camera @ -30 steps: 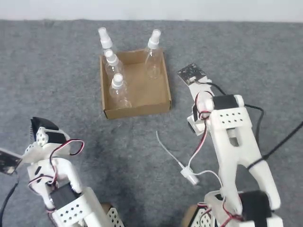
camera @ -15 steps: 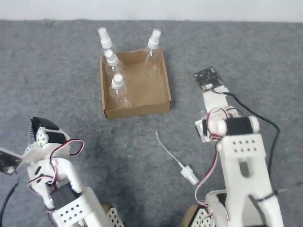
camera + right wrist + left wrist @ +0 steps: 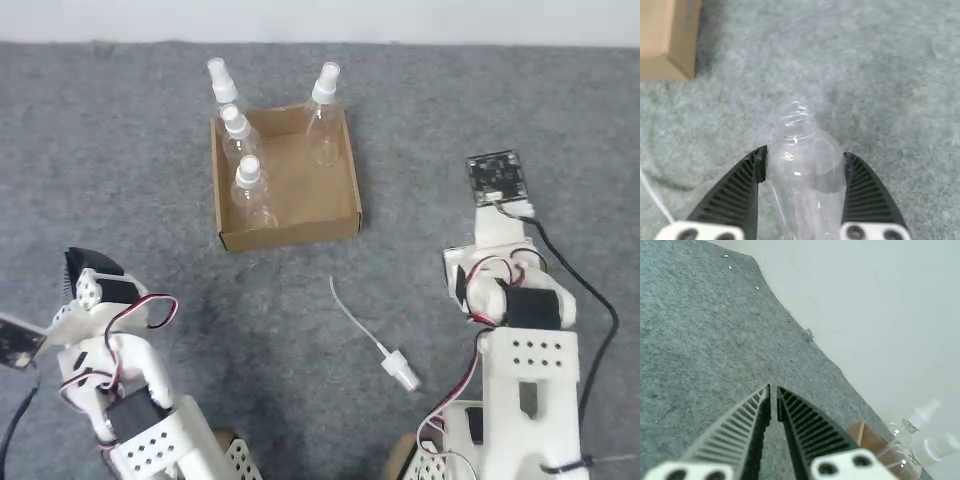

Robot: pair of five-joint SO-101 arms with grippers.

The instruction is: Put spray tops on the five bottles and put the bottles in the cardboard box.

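Note:
My right gripper is shut on a clear bottle with a bare threaded neck, held just above the grey carpet. The right arm stands right of the cardboard box. A loose spray top lies on the carpet left of that arm, its thin tube trailing toward the box. Three capped bottles stand in the box, and another capped bottle is at its back left corner. My left gripper is shut with nothing in it, on the left arm at the front left.
A box corner lies ahead of the held bottle, off to one side. Box edge and capped bottles show far beyond the left gripper. Grey carpet covers the table to a pale wall.
The right arm has swung to the right, away from the box. The left arm, the box and the loose spray top have not moved.

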